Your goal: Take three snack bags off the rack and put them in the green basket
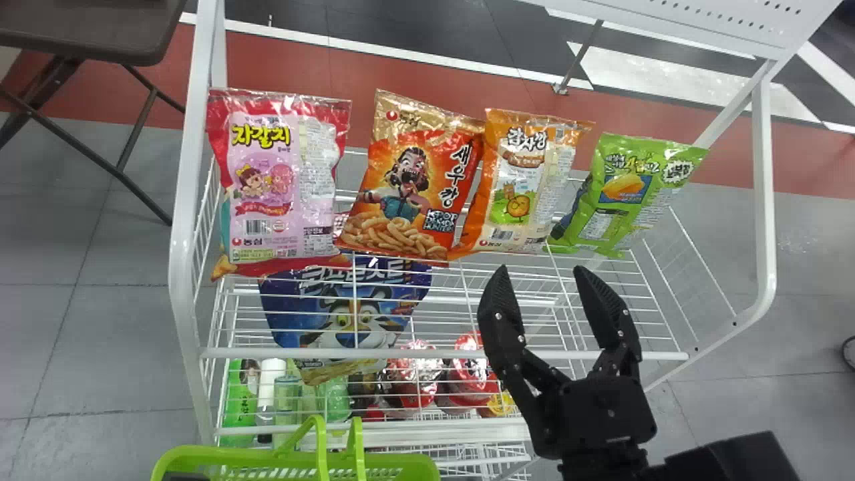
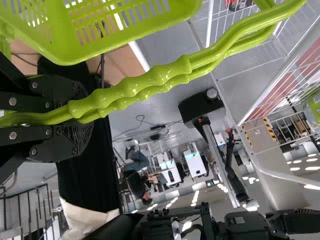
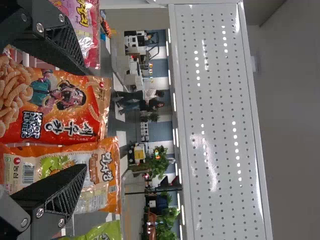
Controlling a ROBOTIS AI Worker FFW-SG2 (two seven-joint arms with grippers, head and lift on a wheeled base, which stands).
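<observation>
Head view, clock directions from the R end effector (image 1: 541, 269): it hung w/ its two fingers spread, nothing btwn them, near the front of the white wire rack (image 1: 467, 354); four snack bags were in a row on the rack's upper level: pink bag (image 1: 277, 180) at 10 o'clock, farthest off, w/ edges of other packaging peeking out behind it; red-orange bag (image 1: 414, 187), also approx. 10 o'clock but closer; orange-and-white bag (image 1: 524, 184) at 12, its side touching the red-orange one; green bag (image 1: 624, 194) btwn 1 and 2 o'clock, just beside the orange-and-white one; blue bag (image 1: 347, 310) w/ a tiger pic, lower down in the rack, btwn 8 and 9 o'clock; bottles (image 1: 267, 394) and red packs (image 1: 471, 377) on a lower shelf, approx. 8 and 7 o'clock resp.; green basket (image 1: 220, 454) at approx. 8 o'clock, by the rack's lower front, handles up.

L wrist view: L end effector (image 2: 82, 119) was pinching the basket's two handles (image 2: 150, 85) together.

R wrist view: red-orange and orange-and-white bags showed beyond the spread fingers (image 3: 65, 187).
</observation>
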